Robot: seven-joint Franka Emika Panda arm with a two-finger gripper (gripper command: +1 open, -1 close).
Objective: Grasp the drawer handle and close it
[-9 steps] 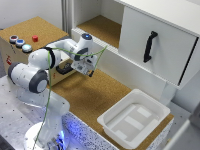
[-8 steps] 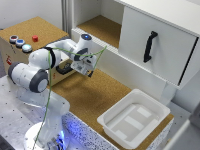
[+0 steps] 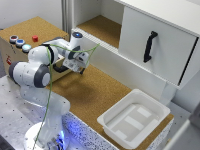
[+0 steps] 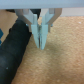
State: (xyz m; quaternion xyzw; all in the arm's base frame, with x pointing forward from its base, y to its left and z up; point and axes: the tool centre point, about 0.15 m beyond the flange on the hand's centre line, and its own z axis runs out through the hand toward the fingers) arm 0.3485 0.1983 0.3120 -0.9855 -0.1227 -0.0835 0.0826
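Note:
The brown box [image 3: 22,31] with coloured buttons stands at the exterior view's left. Its cork drawer [image 3: 60,69] shows with its black handle behind my arm. My gripper [image 3: 79,64] is right at the drawer front, pointing down. In the wrist view the gripper [image 4: 40,44] has its two pale fingers pressed together with nothing between them. A black bar, the drawer handle [image 4: 17,47], runs slantwise right beside the fingers against a cork surface. I cannot tell whether the fingers touch it.
A large white cabinet front [image 3: 155,45] with a long black curved handle [image 3: 149,46] stands at the back right. A white tray [image 3: 132,119] sits on the cork table [image 3: 95,95] at the front right. A green cable hangs along my arm.
My gripper and wrist have moved a little to the exterior view's left, toward the brown box. The drawer has moved further in too.

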